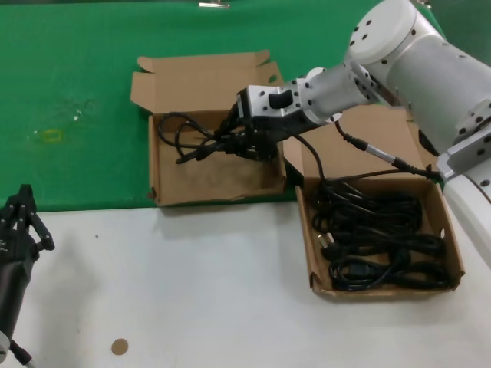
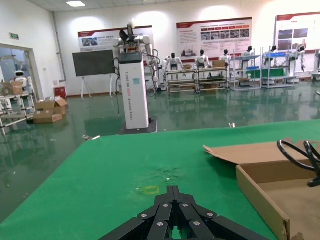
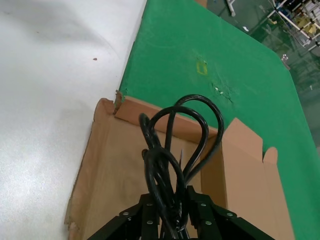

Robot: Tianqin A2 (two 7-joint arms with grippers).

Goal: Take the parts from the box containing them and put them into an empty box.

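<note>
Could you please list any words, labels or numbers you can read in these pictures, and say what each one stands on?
White upright pillar stand: vertical lettering down its front, too small to read.
Red-and-white wall posters: print too blurred to read.
Brown cardboard mailer boxes, coiled black cables, green mat: no text.

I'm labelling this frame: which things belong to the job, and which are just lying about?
Job:
- shallow brown cardboard box of black cables
- shallow brown cardboard box with splayed lid ears
- coiled black cable in right gripper

Lying about:
- small round brown disc
- idle left gripper
</note>
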